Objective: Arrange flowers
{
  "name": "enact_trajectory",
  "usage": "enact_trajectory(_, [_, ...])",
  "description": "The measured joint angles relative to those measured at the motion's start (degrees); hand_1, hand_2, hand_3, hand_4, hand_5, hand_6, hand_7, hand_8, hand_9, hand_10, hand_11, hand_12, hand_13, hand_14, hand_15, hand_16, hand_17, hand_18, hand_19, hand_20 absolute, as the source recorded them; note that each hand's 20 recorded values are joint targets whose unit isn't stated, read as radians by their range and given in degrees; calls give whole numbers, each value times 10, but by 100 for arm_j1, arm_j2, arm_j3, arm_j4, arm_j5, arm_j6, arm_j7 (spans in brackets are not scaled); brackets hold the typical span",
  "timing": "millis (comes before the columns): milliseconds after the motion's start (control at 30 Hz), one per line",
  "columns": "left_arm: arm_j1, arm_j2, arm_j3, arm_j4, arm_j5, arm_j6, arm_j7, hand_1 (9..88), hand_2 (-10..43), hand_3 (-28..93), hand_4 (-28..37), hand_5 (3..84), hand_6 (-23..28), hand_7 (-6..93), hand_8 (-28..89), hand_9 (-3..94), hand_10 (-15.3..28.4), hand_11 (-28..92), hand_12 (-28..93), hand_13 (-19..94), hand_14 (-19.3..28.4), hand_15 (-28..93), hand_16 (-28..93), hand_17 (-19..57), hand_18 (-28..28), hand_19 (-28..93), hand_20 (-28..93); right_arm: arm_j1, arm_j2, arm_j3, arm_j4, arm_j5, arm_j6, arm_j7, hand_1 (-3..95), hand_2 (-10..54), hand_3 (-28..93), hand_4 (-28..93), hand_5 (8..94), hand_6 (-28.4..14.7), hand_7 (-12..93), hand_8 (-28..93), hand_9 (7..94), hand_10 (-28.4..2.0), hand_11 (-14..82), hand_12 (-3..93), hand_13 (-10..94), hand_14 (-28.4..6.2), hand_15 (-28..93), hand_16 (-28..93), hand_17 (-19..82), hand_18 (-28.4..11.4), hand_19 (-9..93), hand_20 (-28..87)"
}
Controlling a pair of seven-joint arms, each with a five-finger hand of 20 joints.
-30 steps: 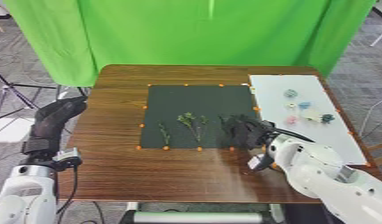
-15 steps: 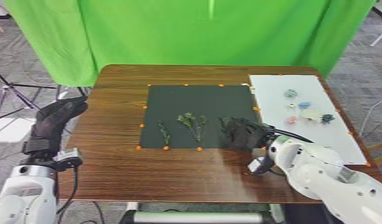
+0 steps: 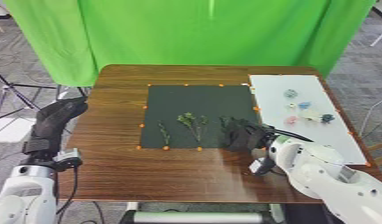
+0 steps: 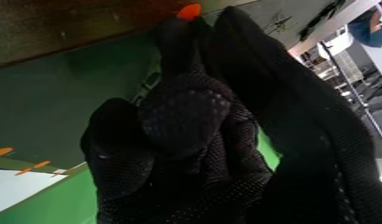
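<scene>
Right hand point(image 3: 244, 136), shifted slightly nearer the robot, grip I cannot tell; green sprig point(image 3: 225, 121), partly hidden

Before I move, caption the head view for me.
Right hand at the near edge of the dark mat, green sprigs alongside, small flowers on the white sheet.

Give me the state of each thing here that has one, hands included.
Left hand: partly closed, at the table's left edge
Right hand: lowered at the dark mat's near right corner
Leafy stems: lying on the mat
Flower heads: loose, spread on the white sheet
Dark mat: flat
White sheet: flat
Green curtain: hanging
</scene>
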Motion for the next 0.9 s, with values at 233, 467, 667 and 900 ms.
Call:
enact_trajectory(233, [-8,0,1,3,0,-20,-5,324,-30,629,-156,475,35,215,-89,468,133,260,150,371,162,159,29,52,99,68,134,-16,-9,119,-28,-68,-129,6,485,-95,635,-44,522,-13,431,162,613,-161,215,290,847,-22,594,344,622,-96,932,443])
enact_trajectory(467, [-4,0,0,2,-1,-25,-5,323,-30,629,-155,475,35,214,-89,469,133,261,150,371,163,159,30,52,100,69,134,-25,-1,219,-62,-284,-236,-38,408,-95,693,-70,524,-8,386,-82,581,-161,191,291,834,-26,604,339,598,-117,932,469])
enact_trajectory(667, [9,-13,-22,-1,-2,-29,-5,325,-30,628,-154,475,34,214,-89,468,133,261,151,372,162,158,30,52,100,68,134,-68,36,385,-194,-505,-359,-52,385,-95,687,-69,520,-6,374,-93,568,-163,178,291,825,-31,608,339,587,-123,932,472])
enact_trajectory(900, [46,-28,-46,-7,-2,-31,-5,324,-31,629,-154,475,34,216,-89,469,134,260,150,373,162,159,30,52,100,68,134,-207,158,824,-467,-871,-588,-84,375,-95,687,-69,520,-10,372,-91,564,-161,173,294,818,-33,609,335,574,-131,932,478])
